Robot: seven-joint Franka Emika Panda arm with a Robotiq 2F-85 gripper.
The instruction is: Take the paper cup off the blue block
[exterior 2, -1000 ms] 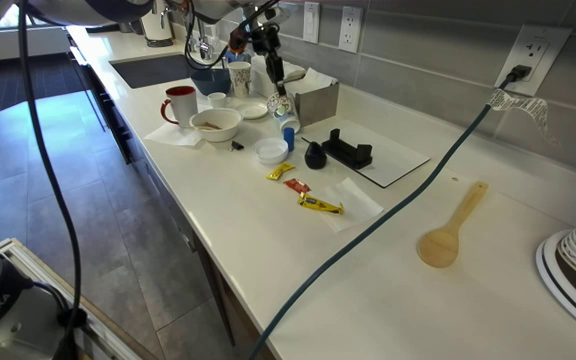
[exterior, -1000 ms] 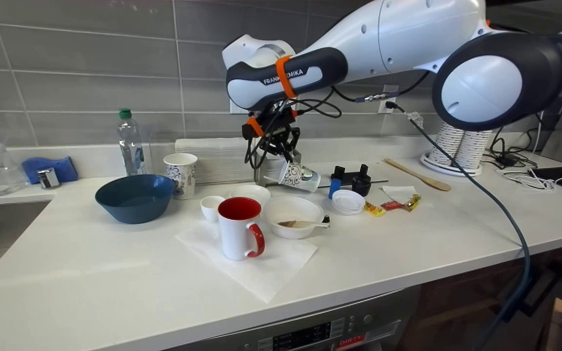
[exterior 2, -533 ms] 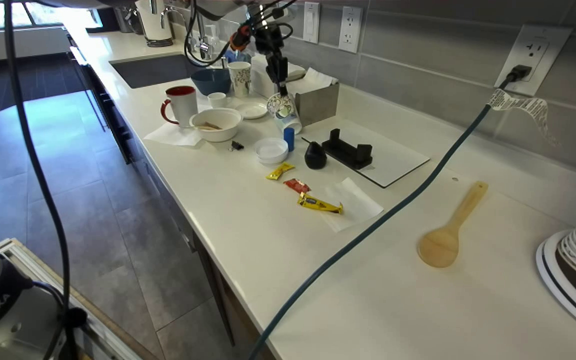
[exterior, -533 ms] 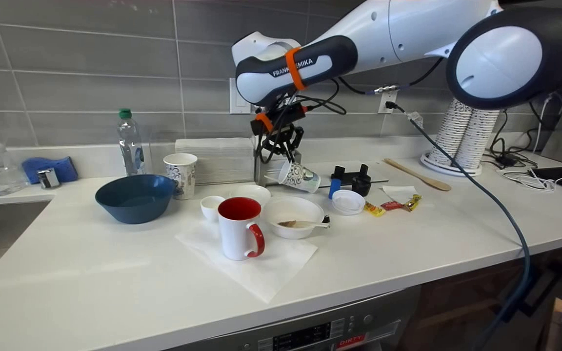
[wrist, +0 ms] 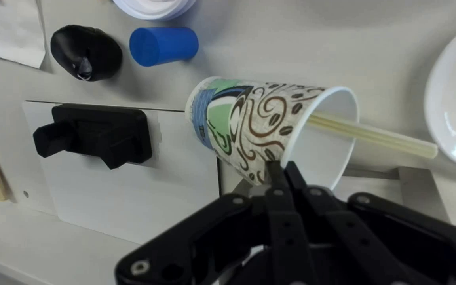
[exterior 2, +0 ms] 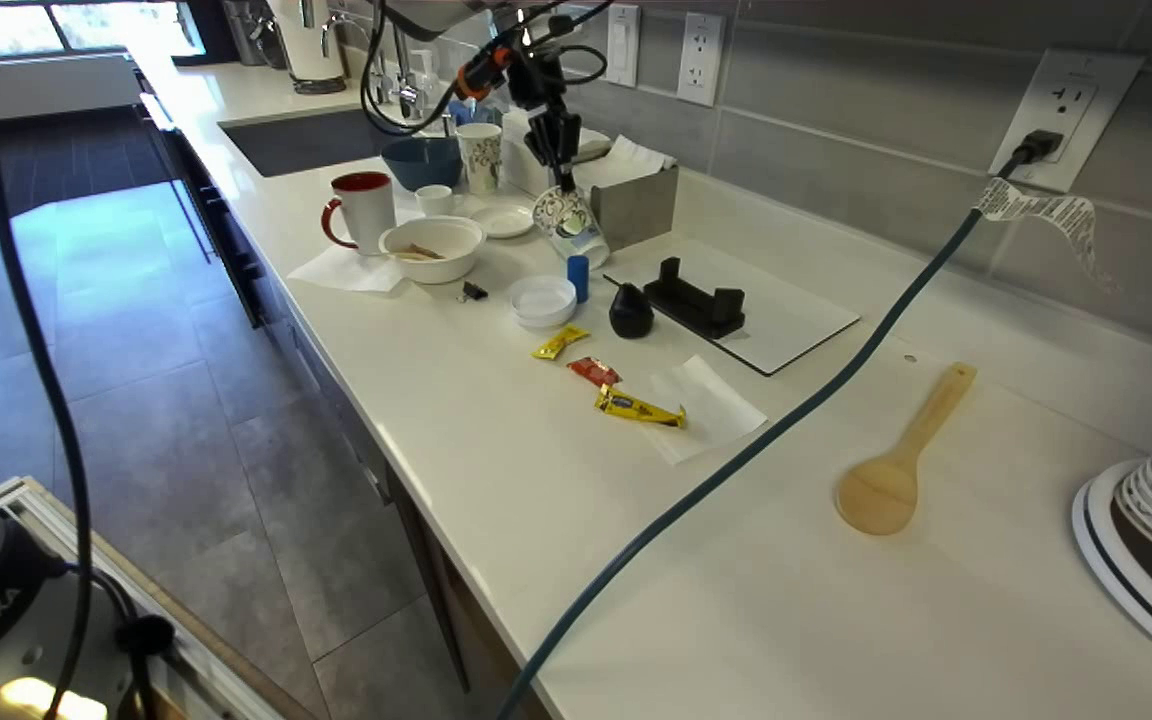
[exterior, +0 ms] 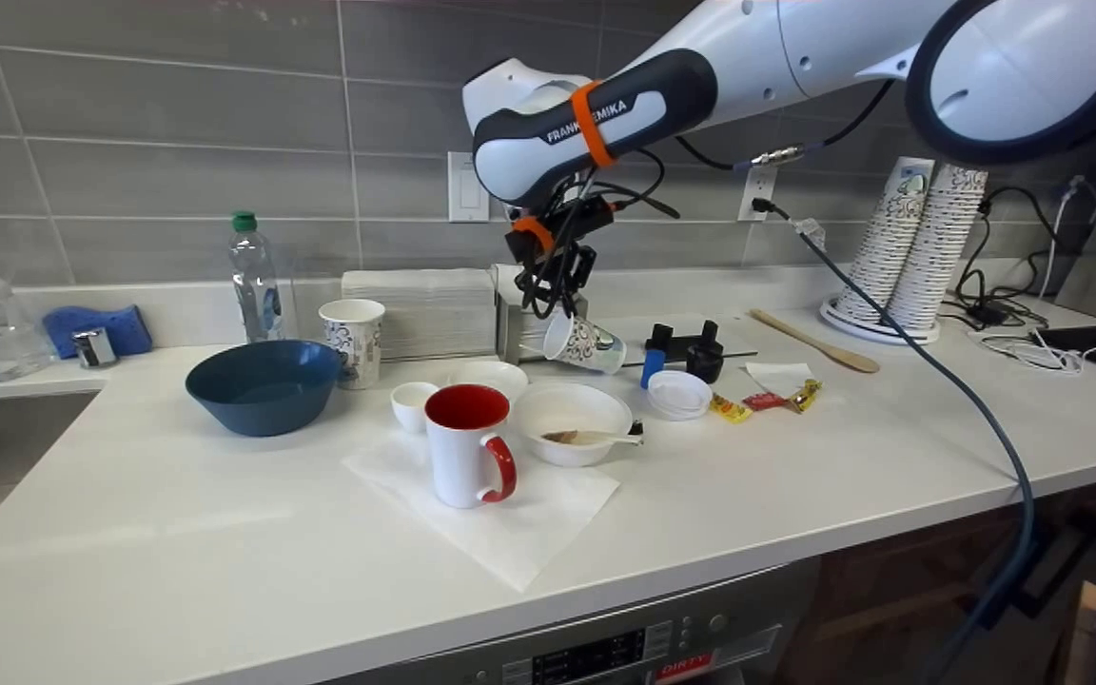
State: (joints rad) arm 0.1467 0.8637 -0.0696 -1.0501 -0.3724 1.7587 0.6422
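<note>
- White tapering paper cup with a printed brown, green and blue coffee pattern (wrist: 261, 122): hung by its rim from the jaws, tipped well over, mouth higher than base. Whether its base touches the pale stone-like counter (exterior 2: 456, 400) I cannot tell.
- Jaws: drawn together, with what looks like just the cup's thin wall pinched between them.
- Small bright-blue upright cylinder (wrist: 164, 45), which I take for the block: just beside the cup, a gap showing in the wrist view, so the cup looks to be off it.
- Next, I judge, comes a gentle set-down: carry the cup away from the cylinder first, then right it until the base faces squarely down.
- Paper will probably flex and may swivel at so narrow a pinch; go slowly.
- Pale straight sticks (wrist: 374, 135) poke from the mouth; dipping that end would likely spill them.
- Steer clear of the grey metal napkin holder (exterior 2: 636, 212), close by.
- Part the jaws only once the base sits flat.
</note>
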